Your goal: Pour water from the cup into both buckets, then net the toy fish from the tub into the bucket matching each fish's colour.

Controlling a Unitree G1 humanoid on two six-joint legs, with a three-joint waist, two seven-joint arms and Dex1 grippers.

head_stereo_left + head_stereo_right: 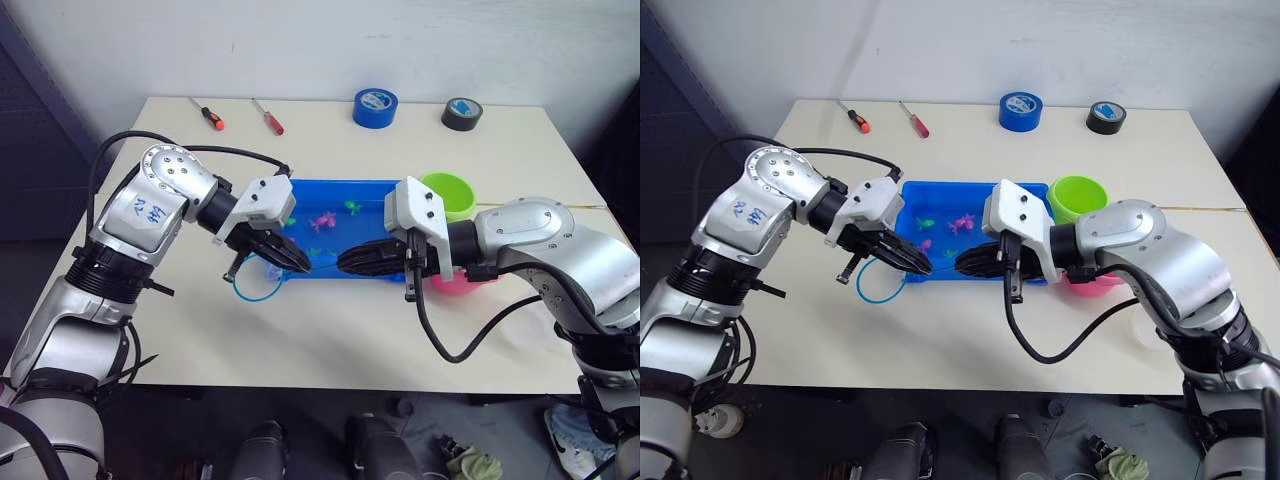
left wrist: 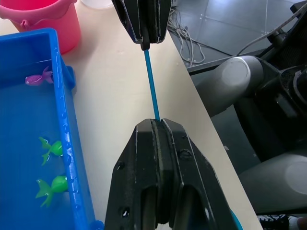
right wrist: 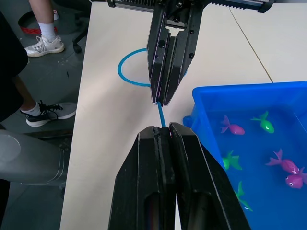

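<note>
The tub (image 1: 372, 192) is bright blue. The little fish (image 3: 232, 128) in it are pink and green. One bucket (image 1: 448, 191) is lime green, the other (image 2: 43, 19) is pink. The net (image 3: 139, 67) has a blue ring and a blue stick. The table (image 1: 330, 330) is cream.

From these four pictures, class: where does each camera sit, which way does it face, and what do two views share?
Left eye view: on the head, looking down at the table, both arms showing.
Right eye view: same, beside it.
Left wrist view: along the left gripper toward the right gripper.
Right wrist view: the reverse.
Shared by both wrist views: both grippers shut on the net handle, beside the tub.
</note>
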